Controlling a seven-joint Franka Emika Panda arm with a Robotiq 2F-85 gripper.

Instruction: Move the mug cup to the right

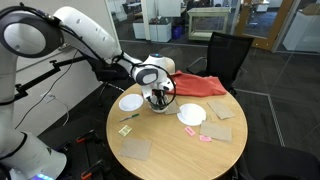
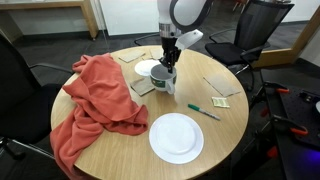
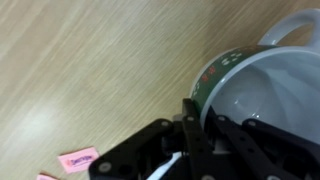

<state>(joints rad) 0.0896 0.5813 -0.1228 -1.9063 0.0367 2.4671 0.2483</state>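
The mug cup (image 3: 265, 85) stands near the middle of the round table (image 2: 235, 140), just beside the far plate (image 2: 146, 68) and next to the edge of the red cloth (image 2: 95, 100). In the wrist view its bowl is pale and empty, with a dark green printed band round the outside under the rim. The claw (image 3: 200, 125) comes straight down on it with the wall of the cup between its fingers, one outside and one inside, nearly closed and apparently pinching the rim. Whether the cup is off the wood cannot be told.

So the step in hand looks like the carry, already begun. This move calls for a small lift and a level slide to the right, onto bare wood. A rim pinch may let the cup swing or slip.

The near plate (image 2: 176, 138) is empty too. A green pen (image 2: 205, 110) lies to its right, and a pink note (image 3: 78, 158) lies on the wood.
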